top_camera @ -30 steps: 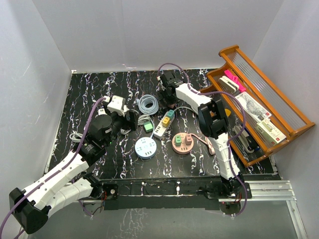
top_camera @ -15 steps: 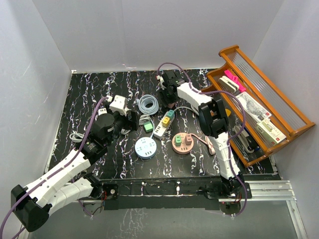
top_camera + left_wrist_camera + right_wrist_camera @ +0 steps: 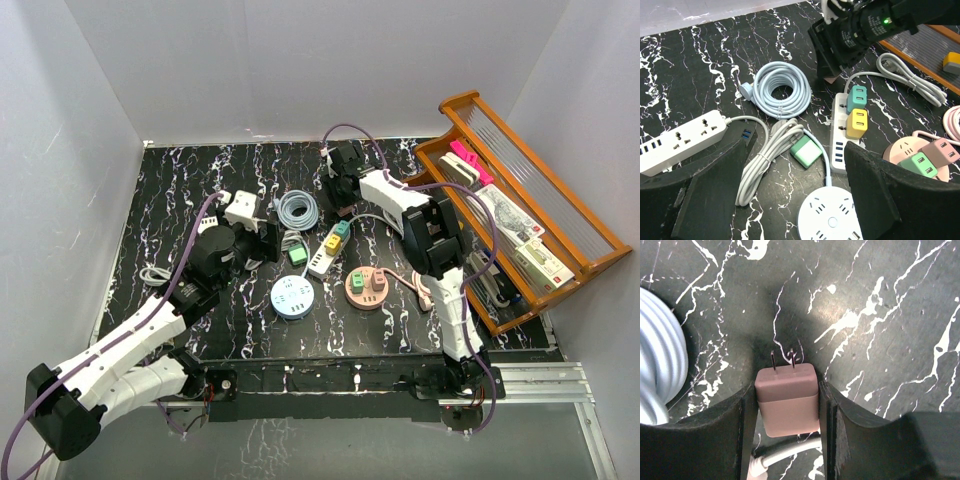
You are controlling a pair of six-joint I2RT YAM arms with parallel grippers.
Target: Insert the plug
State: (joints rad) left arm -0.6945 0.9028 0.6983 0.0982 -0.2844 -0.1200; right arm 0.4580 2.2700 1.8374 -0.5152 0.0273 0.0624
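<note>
The right gripper is pinching the pink plug by its two sides over the black marble table. In the wrist view the plug's long axis is running 6 to 12 o'clock, prongs pointing to 12, with the pale blue cable coil at 9. The left gripper is hanging spread wide. Print on the boxes in the wooden rack is showing too small to read.

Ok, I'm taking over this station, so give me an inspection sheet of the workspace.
Surface: black marbled table.
Job's things: pink plug; white strip carrying teal plug and yellow plug; blue round socket; pink round socket.
Clutter: loose green plug; second white strip.
Claws: right claw closed on the pink plug; left claw open, empty.
Cables: coiled pale blue cable; bundled white cord.
Surroundings: white walls; wooden tray at the right.
</note>
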